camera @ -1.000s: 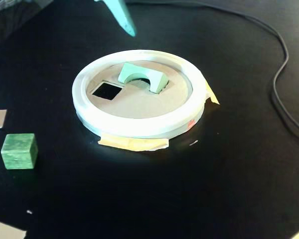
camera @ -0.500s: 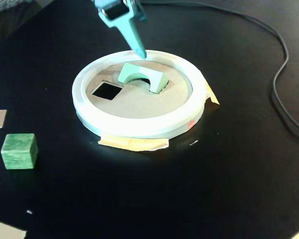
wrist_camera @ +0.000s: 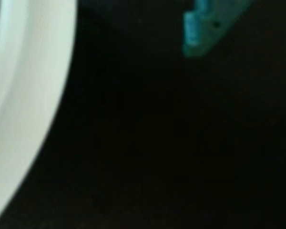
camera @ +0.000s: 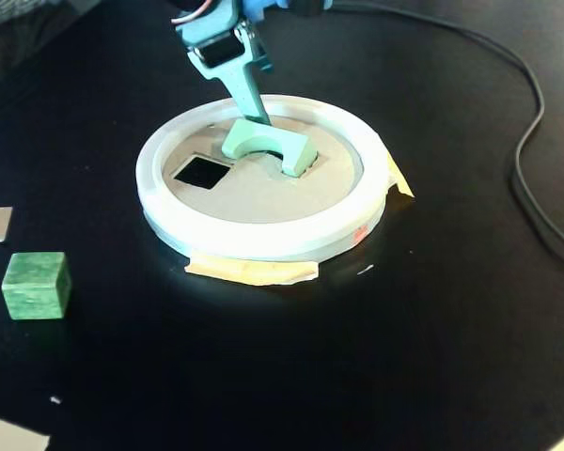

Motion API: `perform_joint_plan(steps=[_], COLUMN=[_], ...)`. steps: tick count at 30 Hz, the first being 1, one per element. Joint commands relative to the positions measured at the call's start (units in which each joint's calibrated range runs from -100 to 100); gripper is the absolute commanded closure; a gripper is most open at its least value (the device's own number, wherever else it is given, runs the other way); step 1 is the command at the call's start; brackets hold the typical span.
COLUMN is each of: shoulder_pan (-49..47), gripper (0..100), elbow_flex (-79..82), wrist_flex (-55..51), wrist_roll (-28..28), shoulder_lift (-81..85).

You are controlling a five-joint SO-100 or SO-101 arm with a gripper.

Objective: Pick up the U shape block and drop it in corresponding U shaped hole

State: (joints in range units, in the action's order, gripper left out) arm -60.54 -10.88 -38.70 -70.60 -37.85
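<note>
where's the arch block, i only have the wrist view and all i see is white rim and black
Observer: The U shape block sits on the tan board inside the white rim, propped over the U shaped hole, not dropped in.
Operator: where's my pincer then
Observer: In the fixed view the pincer comes in from the far side, its tip at the block's back edge.
Operator: anything else on the table
Observer: A darker green cube stands off the board, at the fixed view's left.

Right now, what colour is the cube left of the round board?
Darker green cube, mottled; clearest in the fixed view.
</note>
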Motion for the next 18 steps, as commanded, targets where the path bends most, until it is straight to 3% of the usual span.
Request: perform_joint_plan(steps=[1,13,18], shoulder_pan=[3.86,7.11,9.1], gripper=[0,0,0], elbow_flex=[-1.32,0.05,0.5], wrist_flex=[0.42,-0.49,-7.01], wrist_roll=[2.44,5.76,7.77], shoulder_lift=[-1.96,1.71,1.8])
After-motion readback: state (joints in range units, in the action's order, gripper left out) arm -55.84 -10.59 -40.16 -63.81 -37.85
